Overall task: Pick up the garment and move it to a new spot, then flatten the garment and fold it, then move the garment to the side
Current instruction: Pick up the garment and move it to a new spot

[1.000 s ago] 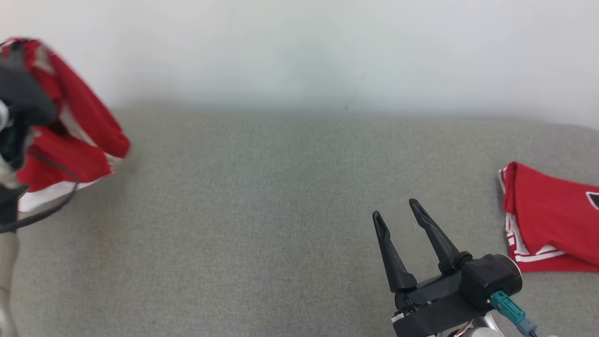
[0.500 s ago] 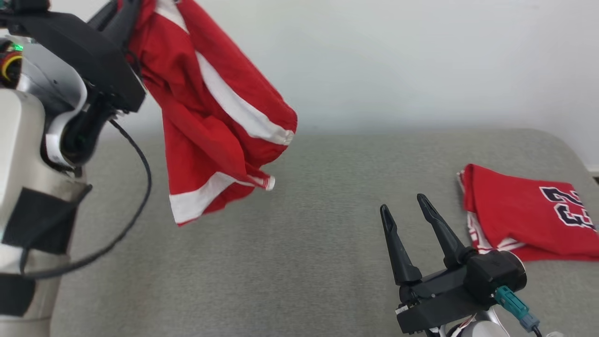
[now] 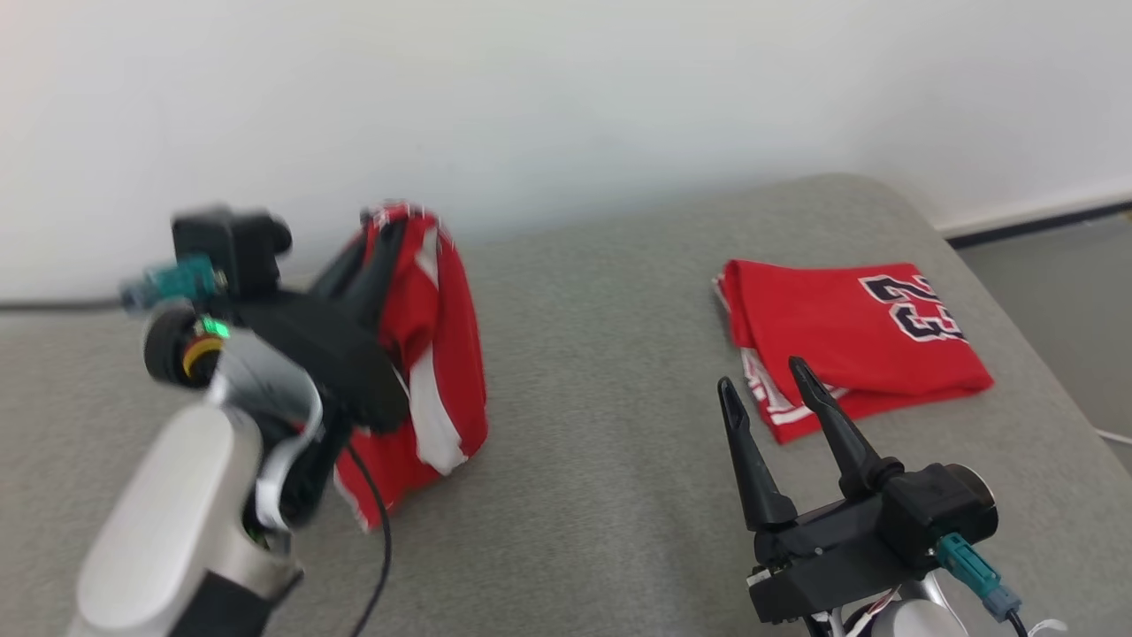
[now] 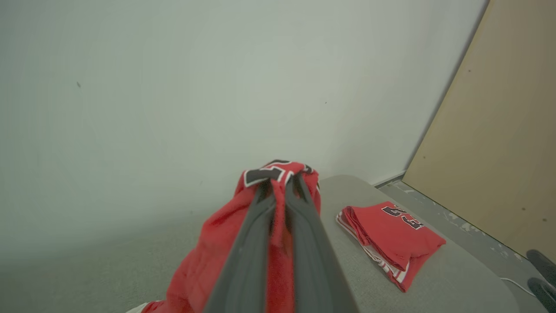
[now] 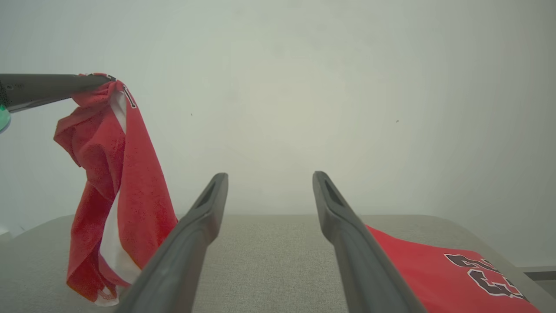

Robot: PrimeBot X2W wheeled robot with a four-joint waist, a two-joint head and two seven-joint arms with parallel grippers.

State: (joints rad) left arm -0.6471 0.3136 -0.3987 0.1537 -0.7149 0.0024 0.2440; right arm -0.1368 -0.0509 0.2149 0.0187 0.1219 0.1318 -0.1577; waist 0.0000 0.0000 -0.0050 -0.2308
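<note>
**Head view:** The left pincer [image 3: 389, 232] is shut tight on the top of the red garment [image 3: 442, 354]. It holds the garment up over the left side of the grey counter [image 3: 601, 425]. The garment has white stripes and hangs down in a bunch. Its bottom end is right at the counter, but I cannot tell if it touches. The right pincer [image 3: 761, 376] is low on the right. Its 2 fingers are spread wide and hold nothing. A folded red shirt [image 3: 858, 327] with a dark 23 lies flat on the counter, just past the right pincer's tips. The garment and the folded shirt are well apart. A white wall [image 3: 531, 106] is behind.

**Left wrist view:** The left pincer [image 4: 281, 182] has its 2 fingers pressed close, with the red garment [image 4: 217, 243] pinched at the tips and draped under them. The folded red shirt [image 4: 391, 234] lies to the right, and a tan board [image 4: 499, 152] stands beyond it.

**Right wrist view:** The right pincer [image 5: 269, 177] is open and empty above the counter [image 5: 269, 261]. On the left, the garment [image 5: 134, 191] hangs from the left pincer [image 5: 102, 80]. The folded red shirt [image 5: 434, 269] is at the lower right.
</note>
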